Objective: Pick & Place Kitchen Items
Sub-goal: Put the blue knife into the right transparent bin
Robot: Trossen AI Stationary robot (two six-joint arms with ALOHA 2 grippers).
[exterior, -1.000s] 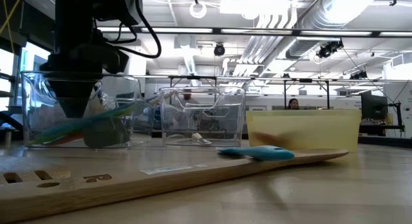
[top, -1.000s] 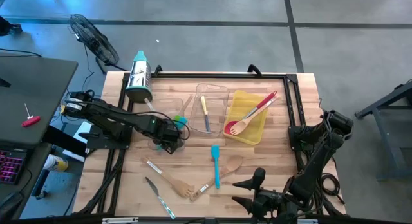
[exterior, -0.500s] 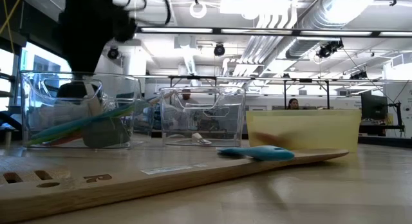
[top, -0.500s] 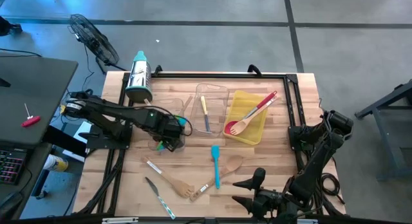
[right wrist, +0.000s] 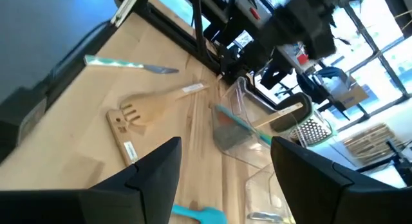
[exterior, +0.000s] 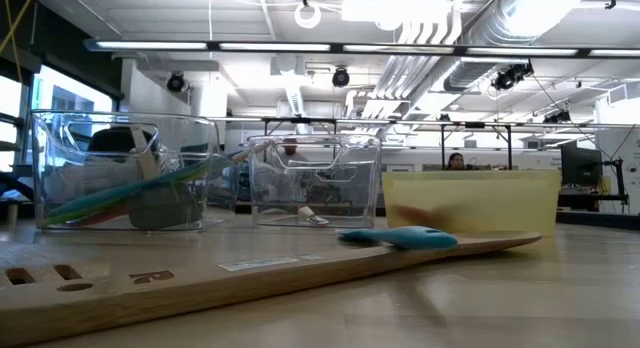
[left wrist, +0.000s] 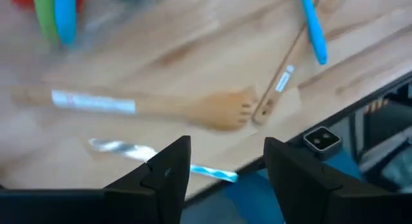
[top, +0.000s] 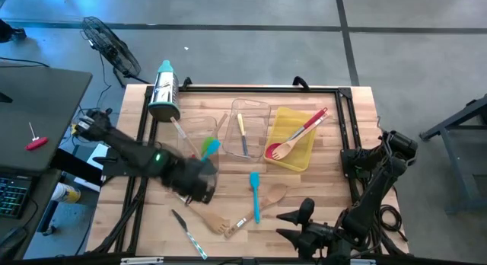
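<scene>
Left gripper [top: 199,190] hovers over bare wood toward the table's near-left, jaws apart and empty; wrist view shows its fingers [left wrist: 168,176] above the wooden fork [left wrist: 212,109] and a small knife [left wrist: 161,158]. Open table lies between the fork and the left clear bin [top: 196,132]; less room nearer the near edge, where fork [top: 209,217] and knife [top: 189,233] lie close to it. Teal spatula [top: 255,195] lies mid-table, clear of the bins, w/ a wooden spoon [top: 275,194] just beside it. Left bin holds green, teal and red utensils [exterior: 130,193]; middle clear bin [top: 249,128] holds a small knife [top: 243,134]; yellow bin [top: 293,139] holds a red spoon [top: 303,130] and a wooden fork [top: 283,151]. Right gripper [top: 293,227] parked at near-right edge, fingers spread, nothing held.

Vs. 0.5 s ago: left arm has swung from the left bin toward the near edge and has left the low view; items unmoved.
</scene>
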